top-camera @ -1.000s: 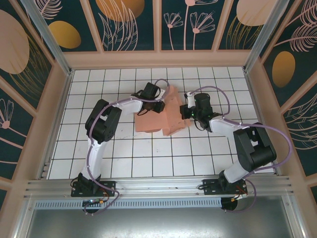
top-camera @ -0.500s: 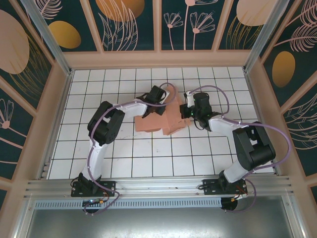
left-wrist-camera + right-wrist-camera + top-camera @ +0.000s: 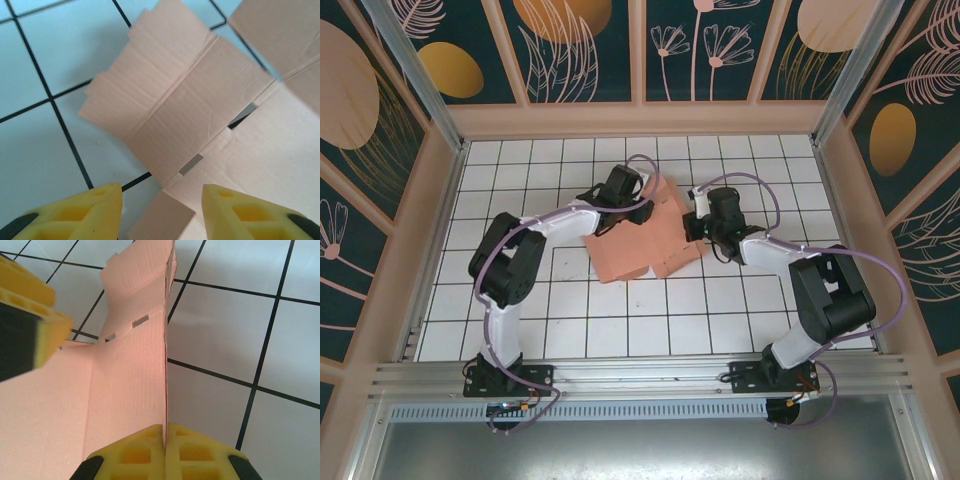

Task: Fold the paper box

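The paper box [image 3: 632,250] is a salmon-pink die-cut sheet with creased flaps, lying mostly flat in the middle of the tiled floor. My left gripper [image 3: 638,206] hovers over its far edge. In the left wrist view its yellow fingers [image 3: 80,212] stand apart, open [image 3: 161,212], and a small flap [image 3: 160,222] lies loose below the gap, with the wide panels [image 3: 200,100] beyond. My right gripper [image 3: 692,228] is at the sheet's right side. In the right wrist view it [image 3: 165,445] is shut on the thin edge of a raised panel [image 3: 130,375].
White tiles with black grid lines [image 3: 740,300] cover the floor around the sheet. Peach-framed patterned walls [image 3: 640,118] enclose the back and sides. One of the left gripper's fingers [image 3: 27,322] shows at the upper left of the right wrist view, close above the sheet.
My left gripper has opened and let go of the flap, and its arm has swung left. The sheet has dropped flatter and shifted slightly toward me. The right gripper keeps its grip.
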